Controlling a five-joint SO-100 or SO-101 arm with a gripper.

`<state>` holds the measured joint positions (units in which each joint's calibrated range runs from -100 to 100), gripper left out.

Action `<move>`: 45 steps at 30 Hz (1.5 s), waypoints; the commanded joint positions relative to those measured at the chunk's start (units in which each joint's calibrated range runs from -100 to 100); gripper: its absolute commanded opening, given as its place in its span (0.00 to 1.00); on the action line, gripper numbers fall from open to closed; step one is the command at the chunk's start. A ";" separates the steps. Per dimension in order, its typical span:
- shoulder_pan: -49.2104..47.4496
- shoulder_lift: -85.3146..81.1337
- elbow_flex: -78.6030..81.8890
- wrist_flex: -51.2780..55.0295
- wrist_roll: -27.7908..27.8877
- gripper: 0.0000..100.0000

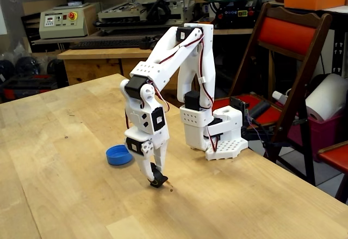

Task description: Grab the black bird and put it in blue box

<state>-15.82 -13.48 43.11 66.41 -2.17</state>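
In the fixed view, a white arm is seen folded over from its base on the right part of a light wooden surface (65, 157), with the wrist pointed steeply downward. The claw (158, 181) is lowered to the surface, and its tips are drawn narrowly together around a small dark object. That object is taken to be the black bird (159, 182), which is gripped at the very tip of the claw, touching or almost touching the wood; its details are too small to be made out. A tiny dark speck is seen on the wood just to the right of the bird. The blue box (118, 154), a shallow round dish, is set on the surface to the left of the claw and slightly farther from the camera, near it but apart from it. A red folding chair (288, 37) is placed behind the surface on the right, and workshop machines are visible along the back.
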 commanded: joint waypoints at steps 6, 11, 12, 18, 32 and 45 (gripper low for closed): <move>0.71 -0.17 -11.79 -0.09 -0.15 0.02; 1.08 -0.17 -18.78 0.46 -0.15 0.02; 1.68 -0.34 -19.31 0.46 -0.15 0.02; 10.19 -0.52 -20.46 -0.01 0.24 0.02; 24.34 -0.94 -20.55 0.46 -0.15 0.02; 33.45 -1.03 -20.46 0.62 -0.15 0.02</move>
<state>15.38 -12.88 25.87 66.89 -2.22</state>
